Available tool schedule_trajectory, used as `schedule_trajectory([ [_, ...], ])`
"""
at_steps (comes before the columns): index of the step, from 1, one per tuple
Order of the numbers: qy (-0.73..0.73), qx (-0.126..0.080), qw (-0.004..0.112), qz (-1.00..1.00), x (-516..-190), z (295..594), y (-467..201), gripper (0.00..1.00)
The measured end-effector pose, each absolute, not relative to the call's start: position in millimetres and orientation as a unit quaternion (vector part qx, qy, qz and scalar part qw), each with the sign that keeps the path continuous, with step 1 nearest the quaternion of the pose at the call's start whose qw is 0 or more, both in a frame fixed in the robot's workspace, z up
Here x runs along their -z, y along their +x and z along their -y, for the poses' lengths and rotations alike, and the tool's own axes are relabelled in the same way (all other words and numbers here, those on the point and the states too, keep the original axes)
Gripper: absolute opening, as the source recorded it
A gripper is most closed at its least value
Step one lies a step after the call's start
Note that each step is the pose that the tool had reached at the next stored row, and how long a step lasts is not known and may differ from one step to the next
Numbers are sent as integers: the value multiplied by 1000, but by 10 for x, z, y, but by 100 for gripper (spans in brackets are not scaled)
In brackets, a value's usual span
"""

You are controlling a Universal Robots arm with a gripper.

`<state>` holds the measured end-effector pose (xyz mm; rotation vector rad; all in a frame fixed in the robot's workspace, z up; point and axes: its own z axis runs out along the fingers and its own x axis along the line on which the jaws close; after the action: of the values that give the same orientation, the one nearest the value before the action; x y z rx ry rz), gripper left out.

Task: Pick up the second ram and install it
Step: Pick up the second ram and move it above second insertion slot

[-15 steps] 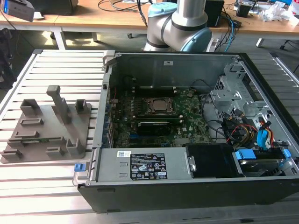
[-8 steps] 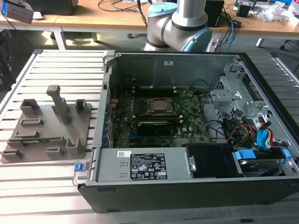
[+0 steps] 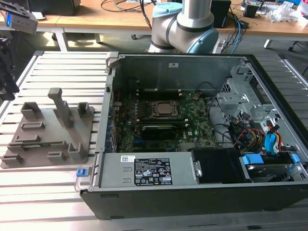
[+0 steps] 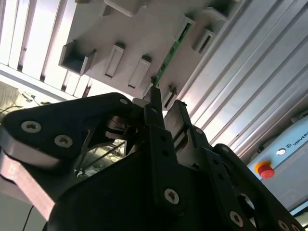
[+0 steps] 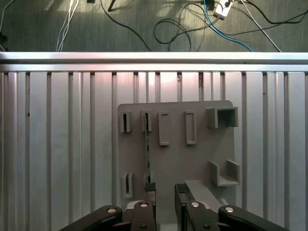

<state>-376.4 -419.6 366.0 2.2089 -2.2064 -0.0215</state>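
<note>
second ram (image 5: 147, 154) on edge in fixture plate (image 5: 202, 159) slot, long axis straight ahead of tool (image 5: 165, 190); tool parted, empty, ram off-centre of gap.

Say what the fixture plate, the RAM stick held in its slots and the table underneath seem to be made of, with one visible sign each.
Fixture plate: matt grey plastic, possibly printed or moulded; dull, even colour and blocky raised slots.
RAM stick: green circuit board, seen edge-on as a thin green strip.
Table: probably aluminium profile; pale metallic sheen and long parallel grooves.
</note>
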Motion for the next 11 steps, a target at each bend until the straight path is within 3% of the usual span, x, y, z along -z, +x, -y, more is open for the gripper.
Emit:
schedule_trajectory([
  [11, 707, 7, 10, 707, -3503, 4197, -3764, 30],
])
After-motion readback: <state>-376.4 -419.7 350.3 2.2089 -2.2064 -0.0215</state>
